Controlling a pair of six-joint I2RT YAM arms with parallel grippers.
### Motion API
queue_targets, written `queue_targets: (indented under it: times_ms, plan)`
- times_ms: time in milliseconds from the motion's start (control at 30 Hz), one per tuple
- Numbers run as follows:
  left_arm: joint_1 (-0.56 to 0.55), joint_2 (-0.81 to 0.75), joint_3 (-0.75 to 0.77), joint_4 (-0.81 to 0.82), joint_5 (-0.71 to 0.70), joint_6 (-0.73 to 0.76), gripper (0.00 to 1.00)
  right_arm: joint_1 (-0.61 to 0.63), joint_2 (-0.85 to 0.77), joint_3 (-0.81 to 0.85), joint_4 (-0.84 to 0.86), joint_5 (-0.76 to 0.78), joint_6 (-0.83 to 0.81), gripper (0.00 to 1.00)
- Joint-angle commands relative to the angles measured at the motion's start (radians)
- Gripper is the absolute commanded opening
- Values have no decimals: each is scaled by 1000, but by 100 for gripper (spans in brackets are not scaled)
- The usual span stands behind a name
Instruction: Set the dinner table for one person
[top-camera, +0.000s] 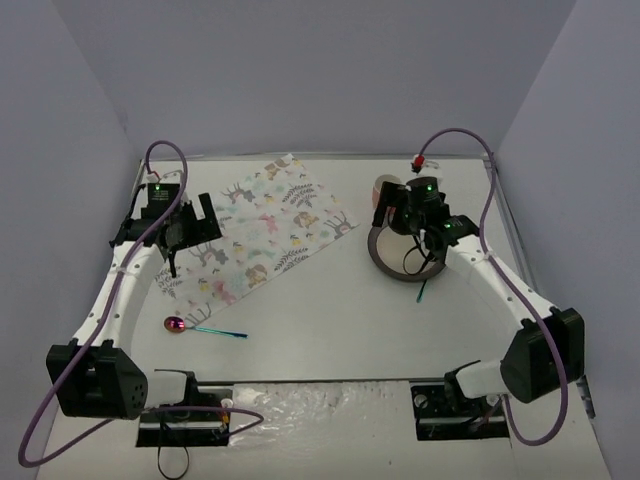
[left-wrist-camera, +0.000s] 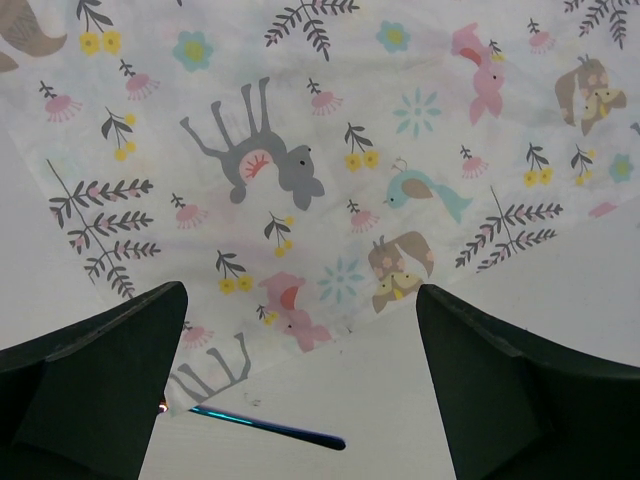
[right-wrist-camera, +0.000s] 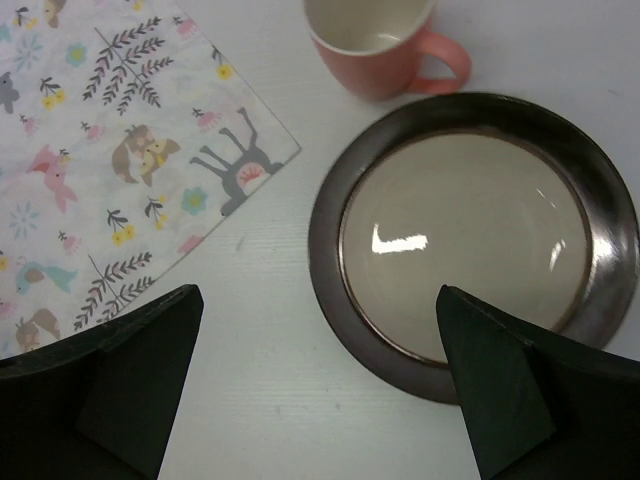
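Note:
The dinner table (top-camera: 340, 320) is a plain white top. A white placemat (top-camera: 262, 228) printed with pastel animals lies slanted at the back left. My left gripper (top-camera: 195, 232) hovers open over its left corner; in the left wrist view (left-wrist-camera: 300, 330) nothing sits between the fingers, with the placemat (left-wrist-camera: 330, 150) below. A spoon (top-camera: 200, 328) with a shiny blue handle (left-wrist-camera: 270, 428) lies in front of the mat. My right gripper (top-camera: 425, 235) hangs open and empty (right-wrist-camera: 318, 300) above a brown-rimmed plate (right-wrist-camera: 330, 230). A pink mug (right-wrist-camera: 375, 45) stands just behind the plate.
A thin teal-handled utensil (top-camera: 422, 291) pokes out from under the plate's (top-camera: 385, 262) front rim. The mug (top-camera: 383, 188) nearly touches the plate. White walls close in the table on the left, back and right. The arm bases stand at the near edge.

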Motion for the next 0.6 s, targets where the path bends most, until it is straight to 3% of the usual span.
queue_targets:
  times_ms: [0,267,400,567]
  plan:
    - [7,-122,-43,10,8,52,97,-31,-208,-168,57,58,116,100]
    - [7,-364,-223,72,1,67,97,-176,-471,-479,148,10,188,100]
    - [5,-399,-291,116,71,104,97,-295,-452,-540,147,-112,257,99]
    - [-9,-411,-360,214,129,134,97,-369,-366,-564,195,-154,277,95]
